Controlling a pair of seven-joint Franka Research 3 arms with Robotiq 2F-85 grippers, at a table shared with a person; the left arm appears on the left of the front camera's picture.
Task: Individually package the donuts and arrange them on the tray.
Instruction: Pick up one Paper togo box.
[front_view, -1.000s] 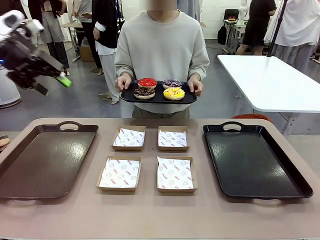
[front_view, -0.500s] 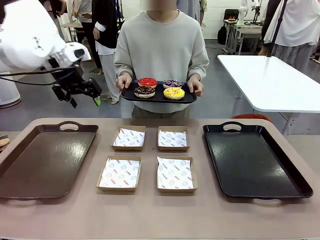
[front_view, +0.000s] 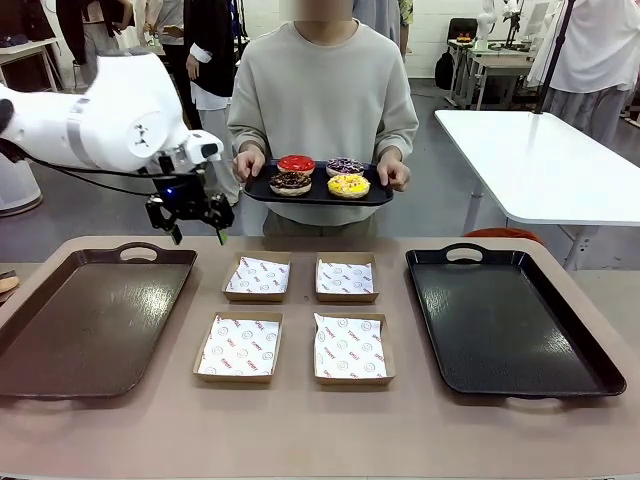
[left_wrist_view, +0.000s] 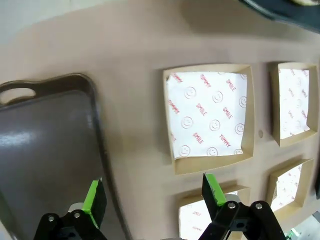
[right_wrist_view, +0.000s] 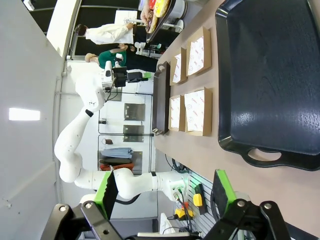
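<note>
Four donuts are carried on a small black tray (front_view: 315, 197) held by a person's hands (front_view: 247, 163) at the far side of the table (front_view: 300, 430), above and beyond its far edge: a red donut (front_view: 295, 163) and a purple donut (front_view: 345, 167) at the far side of that tray, a chocolate donut (front_view: 290, 182) and a yellow donut (front_view: 348, 186) at the near side. On the table, four cardboard boxes (front_view: 258, 277) lined with printed paper are laid out in two rows of two in the middle, with a large brown tray (front_view: 90, 320) to the left and a large black tray (front_view: 510, 320) to the right. The left claw (front_view: 199, 236) is held in the air above the far left part of the table, just left of the donuts and pointing down; in its wrist view the left claw (left_wrist_view: 152, 192) is seen spread wide with nothing gripped, over the strip of table between the brown tray and the boxes. The right claw (right_wrist_view: 165, 187) is likewise spread wide and holds nothing, with the black tray ahead of it
</note>
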